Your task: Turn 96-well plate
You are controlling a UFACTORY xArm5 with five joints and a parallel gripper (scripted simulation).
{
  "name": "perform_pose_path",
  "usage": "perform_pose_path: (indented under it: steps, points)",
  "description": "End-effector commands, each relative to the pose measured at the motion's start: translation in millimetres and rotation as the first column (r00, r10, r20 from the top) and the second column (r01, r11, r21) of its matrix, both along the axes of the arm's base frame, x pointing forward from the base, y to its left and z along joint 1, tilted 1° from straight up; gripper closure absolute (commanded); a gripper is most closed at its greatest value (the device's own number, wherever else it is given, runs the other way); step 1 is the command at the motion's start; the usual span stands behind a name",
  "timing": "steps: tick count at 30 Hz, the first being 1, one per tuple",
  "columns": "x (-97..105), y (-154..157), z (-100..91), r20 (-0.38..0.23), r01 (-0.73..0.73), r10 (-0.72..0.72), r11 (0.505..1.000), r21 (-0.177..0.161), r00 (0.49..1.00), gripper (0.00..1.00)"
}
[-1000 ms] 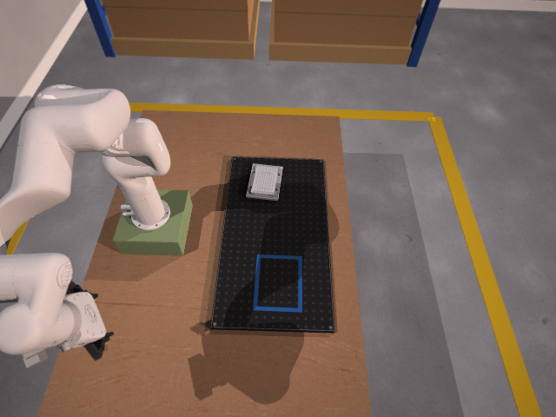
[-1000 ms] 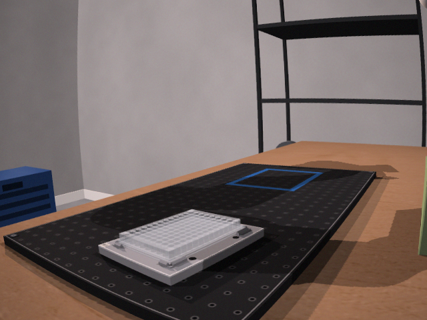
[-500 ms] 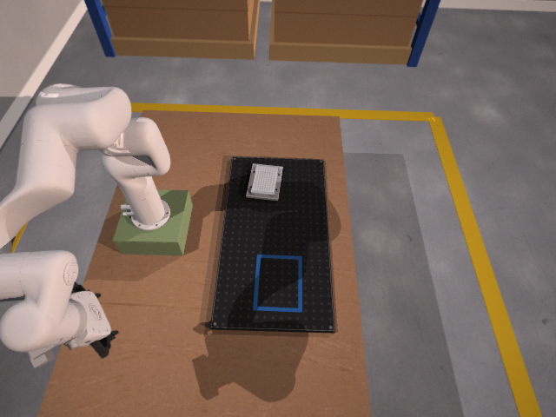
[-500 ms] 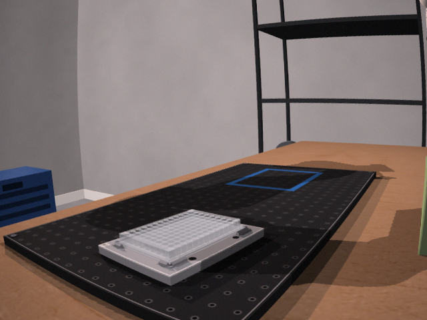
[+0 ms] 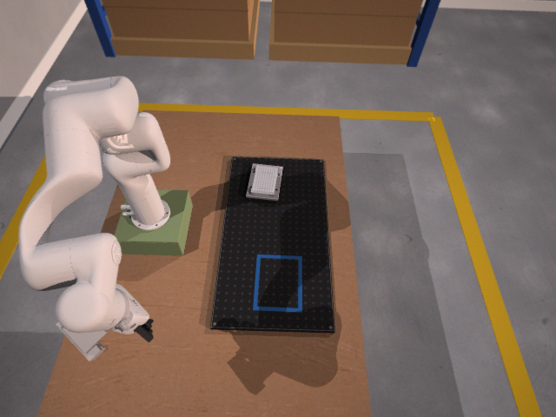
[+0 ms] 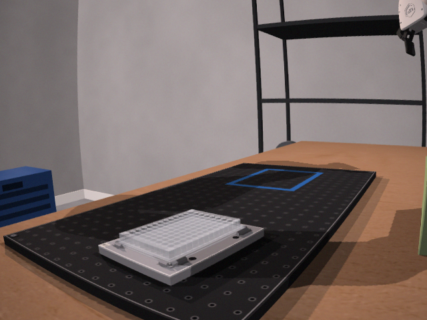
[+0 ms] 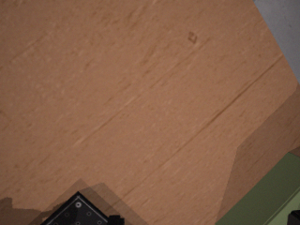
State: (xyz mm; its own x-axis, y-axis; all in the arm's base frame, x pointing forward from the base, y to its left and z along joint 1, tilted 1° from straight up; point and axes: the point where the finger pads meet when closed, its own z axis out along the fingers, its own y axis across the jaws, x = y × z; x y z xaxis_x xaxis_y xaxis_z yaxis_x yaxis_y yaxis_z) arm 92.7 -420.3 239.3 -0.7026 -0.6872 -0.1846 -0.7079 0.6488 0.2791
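hanging spread and empty, the claw [image 5: 146,331] is sitting well apart from the plate [image 5: 265,180].
plate is lying far across the desk [image 5: 188,359] in its nest [image 5: 263,195], long axis running along the board [image 5: 274,242].

- You see a table top [image 5: 188,359] of brown wood with a fine grain and a matt finish.
- The breadboard [image 5: 274,278] looks like matt black metal, dotted with small holes.
- The 96-well plate [image 6: 179,234] reads as clear, glossy plastic.
- The plate nest [image 6: 210,255] under it looks like smooth pale grey metal, satin rather than shiny.
- The arm [image 5: 81,135] has a smooth, softly glossy white shell.
- The pedestal [image 5: 156,233] is flat matt green.
- The boxes [image 5: 179,27] look like brown cardboard.
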Motion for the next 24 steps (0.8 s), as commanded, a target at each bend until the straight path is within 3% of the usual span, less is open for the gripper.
perform_pose_path:
  steps: [1, 5, 13, 15, 21, 24]
  points:
    - [14, 3, 1.9, 0.010, -0.091, 0.091, 0.996, -0.016, 0.996, 0.00]
    - [33, 9, 2.6, 0.013, -0.105, 0.106, 0.994, -0.018, 0.994, 0.00]
    - [70, 24, 3.8, 0.040, -0.279, 0.281, 0.959, -0.040, 0.959, 0.00]
    - [70, 24, 3.8, 0.040, -0.279, 0.281, 0.959, -0.040, 0.959, 0.00]
    - [97, 38, 4.7, 0.056, -0.385, 0.388, 0.921, -0.056, 0.920, 0.00]
    - [110, 46, 5.1, 0.068, -0.473, 0.477, 0.879, -0.069, 0.876, 0.00]
